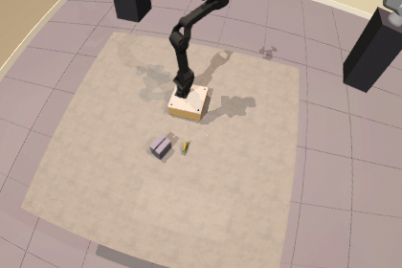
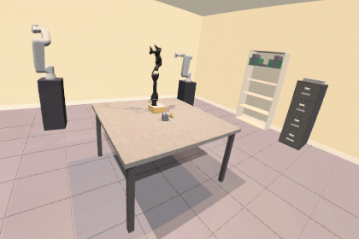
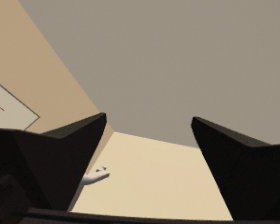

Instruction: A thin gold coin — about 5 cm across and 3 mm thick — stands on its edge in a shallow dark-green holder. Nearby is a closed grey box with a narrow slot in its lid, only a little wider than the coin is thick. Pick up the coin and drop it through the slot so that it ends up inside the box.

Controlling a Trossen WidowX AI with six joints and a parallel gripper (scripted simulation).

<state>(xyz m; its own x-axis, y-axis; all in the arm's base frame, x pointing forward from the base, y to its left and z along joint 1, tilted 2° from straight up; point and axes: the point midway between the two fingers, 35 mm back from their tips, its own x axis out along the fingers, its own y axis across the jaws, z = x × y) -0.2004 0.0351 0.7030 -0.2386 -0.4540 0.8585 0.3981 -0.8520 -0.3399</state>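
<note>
the black arm (image 1: pixel 184 47) stands on a tan base block (image 1: pixel 189 103) near the middle of the bench (image 1: pixel 96 176), stretched upward and bent away from the task's things. its claw (image 3: pixel 148 125) is raised high and points toward the ceiling; in the wrist view the two dark fingers stand wide apart with only the grey ceiling and the cream wall between them, so the claw is parted and holds nothing. in the exterior view the claw (image 2: pixel 155 49) shows as the top of the arm, well above the bench.

the gold coin (image 1: pixel 185 145) stands on its edge in the dark-green holder (image 1: pixel 185 148), in front of the base block and apart from it. the grey box (image 1: pixel 161 146) sits just beside the holder, on its left in the top view, with a dark slot (image 1: pixel 161 145) running across its lid. box and holder do not appear to touch. in the exterior view the coin (image 2: pixel 170 115) is only a small yellow fleck next to the box (image 2: pixel 165 117), too small to read any detail.

around the bench, two pale arms on dark pedestals (image 2: pixel 52 102) stand near the back wall, and a white shelf unit (image 2: pixel 264 89) and a dark filing cabinet (image 2: pixel 303 113) line the right-hand wall. a pale arm (image 3: pixel 92 179) also shows low between the fingers in the wrist view.
</note>
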